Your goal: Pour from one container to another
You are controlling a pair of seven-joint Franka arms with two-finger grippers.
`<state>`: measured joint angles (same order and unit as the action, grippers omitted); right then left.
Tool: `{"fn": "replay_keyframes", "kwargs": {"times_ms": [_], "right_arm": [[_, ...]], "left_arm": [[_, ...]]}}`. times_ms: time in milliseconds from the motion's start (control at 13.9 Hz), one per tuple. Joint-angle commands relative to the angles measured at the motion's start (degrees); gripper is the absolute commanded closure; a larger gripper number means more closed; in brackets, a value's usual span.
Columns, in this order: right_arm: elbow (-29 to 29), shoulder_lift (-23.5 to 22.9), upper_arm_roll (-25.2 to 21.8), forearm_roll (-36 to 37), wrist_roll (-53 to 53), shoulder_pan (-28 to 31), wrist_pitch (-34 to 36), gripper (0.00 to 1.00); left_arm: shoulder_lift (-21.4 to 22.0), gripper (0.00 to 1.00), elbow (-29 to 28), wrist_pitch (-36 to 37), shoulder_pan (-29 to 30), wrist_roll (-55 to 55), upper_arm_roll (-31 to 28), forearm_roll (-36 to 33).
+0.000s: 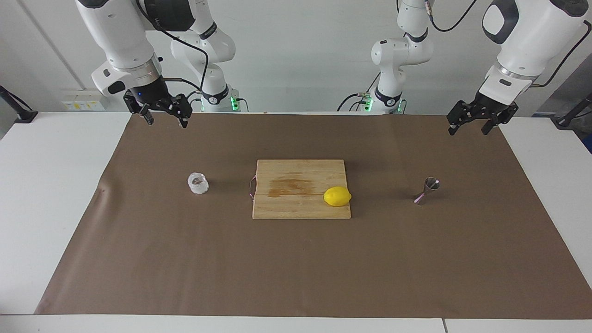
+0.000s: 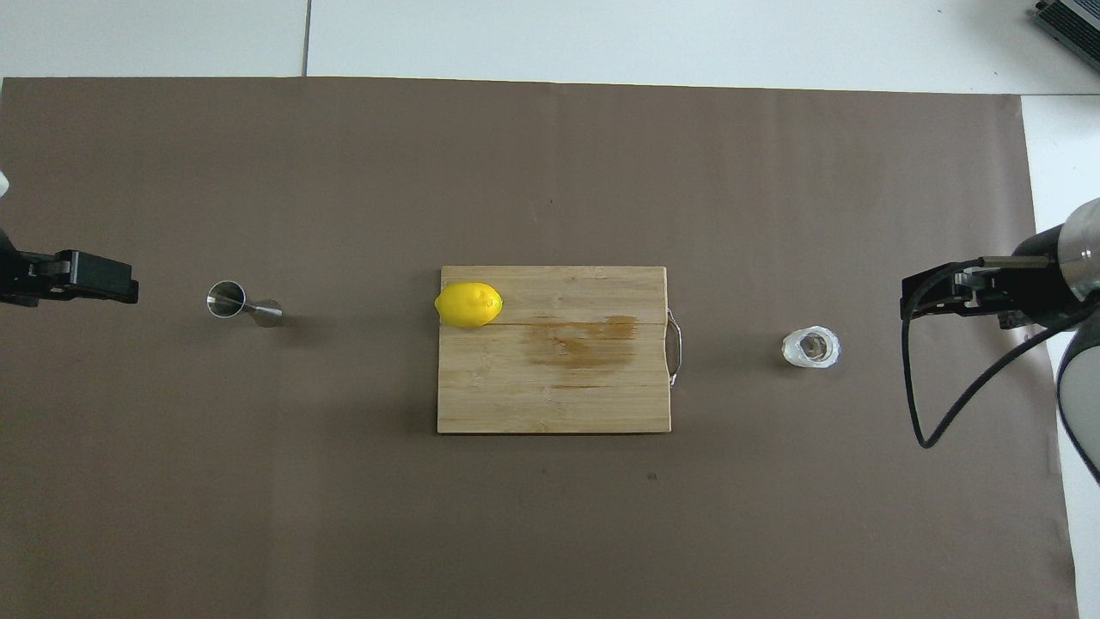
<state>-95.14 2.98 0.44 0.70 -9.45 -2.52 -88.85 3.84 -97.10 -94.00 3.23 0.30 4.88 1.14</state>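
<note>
The clear bumpy glass cup (image 1: 198, 183) stands on the brown mat toward the right arm's end of the table; it also shows in the overhead view (image 2: 810, 346). The steel hourglass jigger (image 1: 428, 189) stands on the mat toward the left arm's end, seen too in the overhead view (image 2: 243, 305). My right gripper (image 1: 166, 121) hangs open and empty in the air over the mat's edge, apart from the cup. My left gripper (image 1: 468, 130) hangs open and empty over the mat's edge, apart from the jigger. Both arms wait.
A wooden cutting board (image 1: 286, 203) with a wire handle lies at the middle of the mat, between cup and jigger. A yellow lemon (image 1: 337, 196) lies on the board's corner toward the jigger. A stain marks the board's middle.
</note>
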Motion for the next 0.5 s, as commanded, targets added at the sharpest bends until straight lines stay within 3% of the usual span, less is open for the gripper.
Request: {"fn": "replay_keyframes", "kwargs": {"times_ms": [0,431], "right_arm": [[0.1,0.1,0.4,-1.7,0.9,0.9,0.5,0.00],[0.1,0.2,0.4,-1.7,0.9,0.9,0.5,0.00]], "left_arm": [[1.4,0.00,-1.5,-0.3,-0.7,-0.4,-0.4,-0.9],[1.4,0.00,-1.3,-0.2,-0.9,-0.6,-0.4,-0.9]]}}
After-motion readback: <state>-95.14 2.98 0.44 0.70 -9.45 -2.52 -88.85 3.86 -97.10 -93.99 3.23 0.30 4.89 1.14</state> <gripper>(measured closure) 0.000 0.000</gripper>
